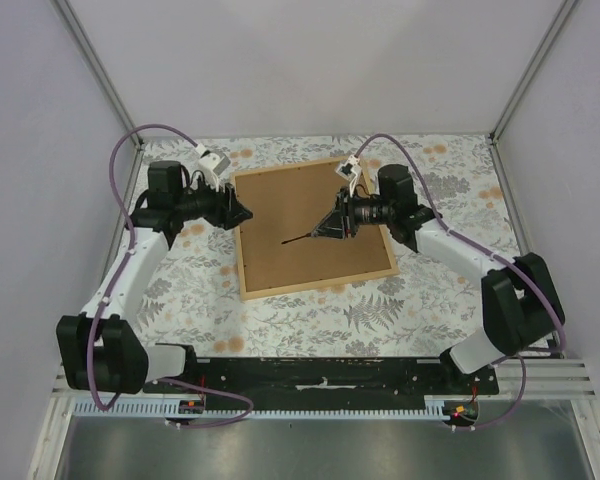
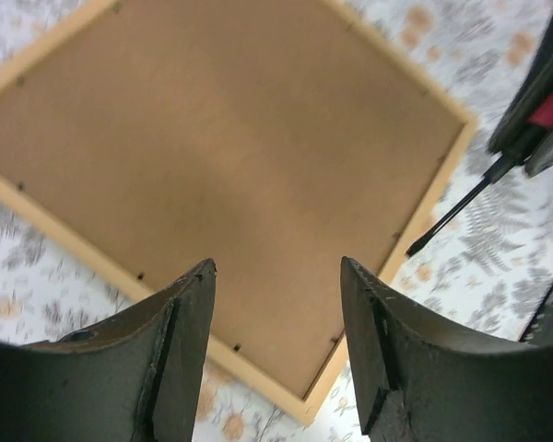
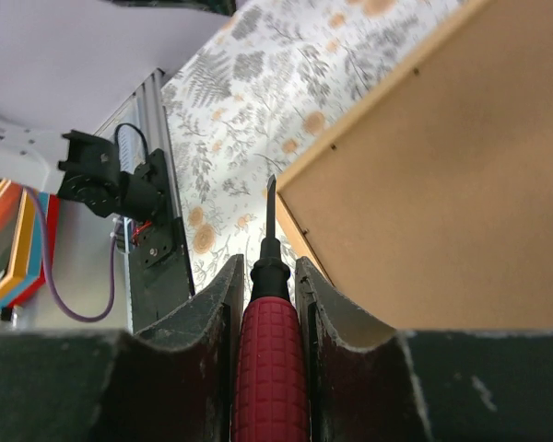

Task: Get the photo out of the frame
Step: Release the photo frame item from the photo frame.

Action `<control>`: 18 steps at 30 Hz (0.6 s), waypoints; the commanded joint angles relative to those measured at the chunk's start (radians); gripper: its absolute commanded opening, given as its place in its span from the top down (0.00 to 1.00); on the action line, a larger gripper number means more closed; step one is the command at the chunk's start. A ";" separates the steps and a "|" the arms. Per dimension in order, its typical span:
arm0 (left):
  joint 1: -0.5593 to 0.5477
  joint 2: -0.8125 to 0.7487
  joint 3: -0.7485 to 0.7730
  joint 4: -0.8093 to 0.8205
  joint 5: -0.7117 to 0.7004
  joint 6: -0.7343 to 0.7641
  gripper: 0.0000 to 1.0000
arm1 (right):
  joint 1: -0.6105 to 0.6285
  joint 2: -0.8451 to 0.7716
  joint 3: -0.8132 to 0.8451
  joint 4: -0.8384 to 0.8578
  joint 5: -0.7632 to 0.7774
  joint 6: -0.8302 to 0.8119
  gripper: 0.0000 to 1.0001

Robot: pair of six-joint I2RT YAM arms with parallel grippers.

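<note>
You're in a lab test booth: white walls (image 1: 310,60) on metal posts (image 1: 96,70) box in the surface (image 1: 310,320). Robot arms (image 1: 130,272) are bolted to a black rail (image 1: 320,372).

The table (image 1: 440,300) is covered in a white print of grey ferns and orange blossoms. A screwdriver (image 3: 269,350) has a ribbed red handle and thin black shaft.

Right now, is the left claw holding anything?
No, the left claw stands open with nothing between its jaws, above the brown back of the frame.
</note>
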 commanded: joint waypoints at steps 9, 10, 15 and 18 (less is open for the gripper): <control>0.014 0.120 -0.191 0.072 -0.196 0.154 0.39 | 0.113 0.174 -0.002 0.212 0.125 0.126 1.00; 0.014 0.125 -0.204 0.087 -0.200 0.149 0.39 | 0.120 0.186 -0.004 0.236 0.139 0.124 1.00; 0.014 0.156 -0.235 0.117 -0.227 0.126 0.40 | 0.162 0.303 0.071 0.240 0.178 0.129 1.00; 0.014 0.166 -0.249 0.132 -0.242 0.122 0.41 | 0.171 0.373 0.137 0.208 0.191 0.164 1.00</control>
